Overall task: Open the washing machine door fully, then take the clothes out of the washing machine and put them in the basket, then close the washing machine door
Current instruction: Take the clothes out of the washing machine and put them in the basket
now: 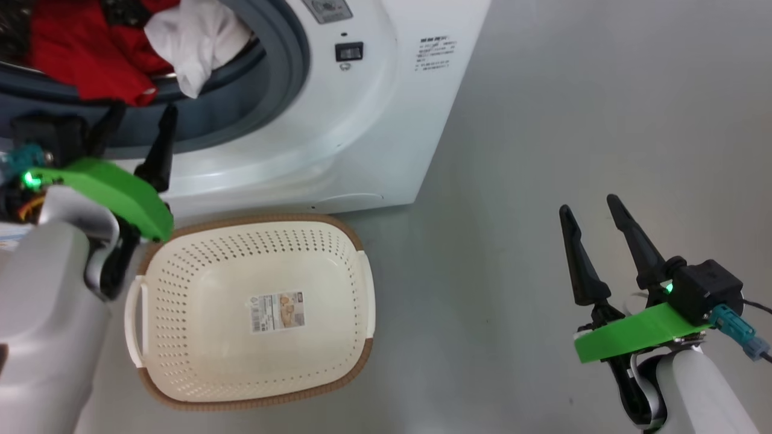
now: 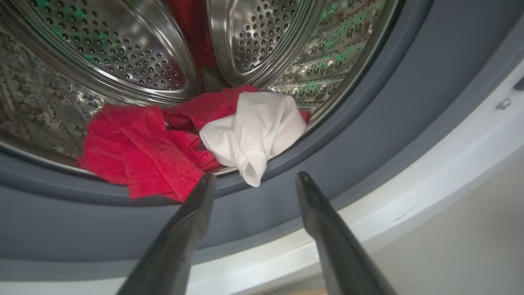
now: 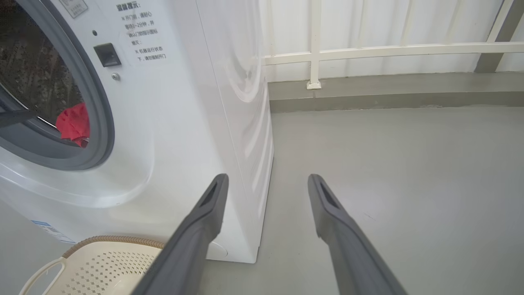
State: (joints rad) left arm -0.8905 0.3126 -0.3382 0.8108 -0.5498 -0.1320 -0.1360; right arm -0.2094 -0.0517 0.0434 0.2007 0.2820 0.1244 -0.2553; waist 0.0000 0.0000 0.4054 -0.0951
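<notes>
Red-and-white fabric clothes (image 2: 155,159) are heaped on the grey rubber gasket (image 2: 368,123). Left gripper (image 2: 254,177) and right gripper (image 1: 588,205) are held spread.

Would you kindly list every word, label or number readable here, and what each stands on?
"温馨提示:" heads the notice on the washing machine front.
Its smaller lines are too blurred to read.
The label on the basket bottom is too small to read.
The blue label low on the machine is too small.
The grey plate by the opening is unreadable.
</notes>
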